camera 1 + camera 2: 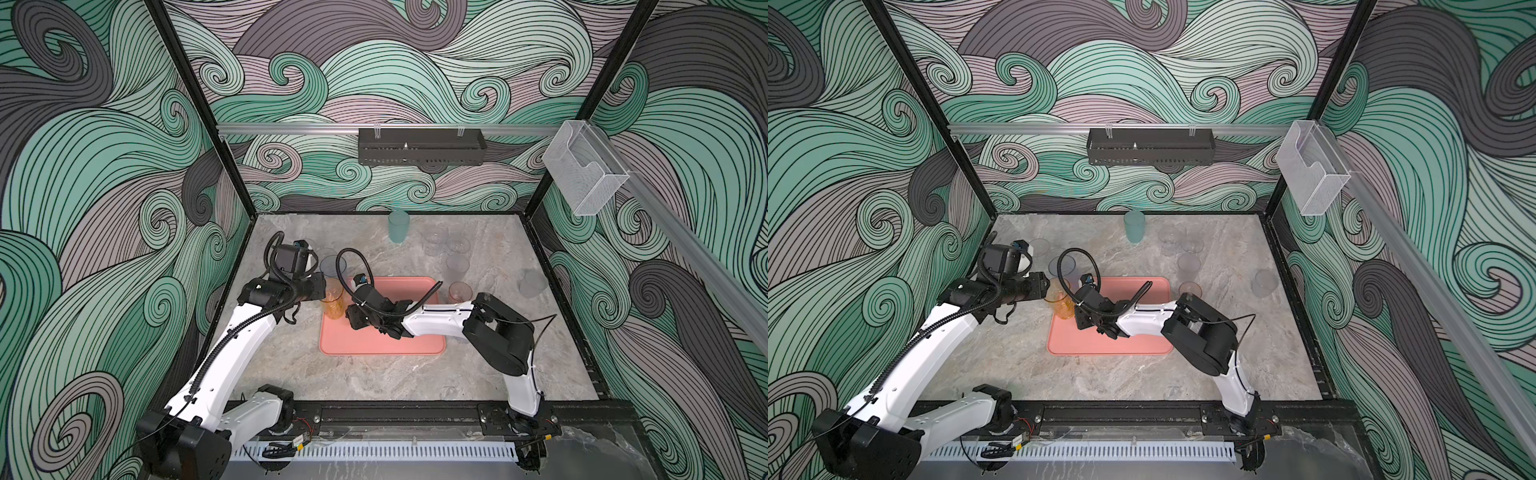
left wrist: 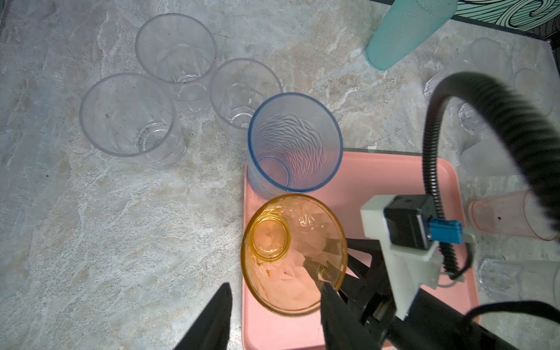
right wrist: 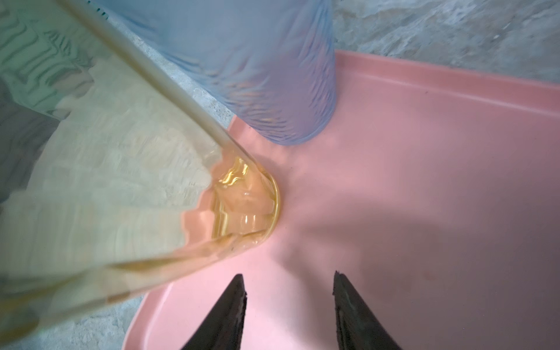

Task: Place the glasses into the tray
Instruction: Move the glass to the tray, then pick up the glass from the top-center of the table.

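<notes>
The left pincer [image 2: 277,288] hung spread over the orange glass [image 2: 294,254], with one finger [image 2: 333,315] at its rim and the other clear of it, so nothing was pinched. The right pincer [image 3: 289,275] was also spread and empty. The orange glass's foot stood just ahead of it on the tray [image 3: 424,181], with the blue glass [image 3: 272,75] beyond. Both glasses stood in one tray corner, close together. Clear glasses [image 2: 127,115] stood on the table [image 2: 121,242] further ahead of the left pincer. They looked thin, light and smooth, so likely to slip or tip, and were best taken gently across the wall below the rim.
</notes>
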`<action>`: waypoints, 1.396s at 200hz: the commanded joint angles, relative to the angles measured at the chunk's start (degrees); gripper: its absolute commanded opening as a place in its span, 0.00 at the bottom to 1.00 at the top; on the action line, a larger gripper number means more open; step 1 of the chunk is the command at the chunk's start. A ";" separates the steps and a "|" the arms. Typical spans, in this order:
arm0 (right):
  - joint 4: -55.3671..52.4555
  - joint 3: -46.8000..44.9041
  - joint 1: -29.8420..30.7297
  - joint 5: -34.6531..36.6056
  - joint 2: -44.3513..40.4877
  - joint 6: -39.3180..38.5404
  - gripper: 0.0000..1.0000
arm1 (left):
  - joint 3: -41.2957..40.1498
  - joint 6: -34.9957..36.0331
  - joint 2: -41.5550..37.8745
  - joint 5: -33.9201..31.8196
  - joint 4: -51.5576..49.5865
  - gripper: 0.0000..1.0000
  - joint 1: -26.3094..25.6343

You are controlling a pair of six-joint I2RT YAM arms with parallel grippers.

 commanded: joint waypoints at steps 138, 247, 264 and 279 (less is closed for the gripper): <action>-43.46 26.68 -29.93 -8.32 -8.38 -7.08 0.46 | 14.27 6.25 18.63 2.09 19.31 0.51 -14.77; -52.11 69.40 -37.65 -10.02 24.78 -5.52 0.46 | 20.58 5.81 38.05 2.55 19.24 0.51 -16.99; -52.79 74.65 -37.83 -10.23 29.01 -5.55 0.46 | 20.46 6.10 38.98 2.55 19.44 0.51 -16.99; -52.71 77.38 -37.92 -10.28 31.58 -5.55 0.46 | 20.46 6.10 39.54 2.62 19.80 0.51 -16.99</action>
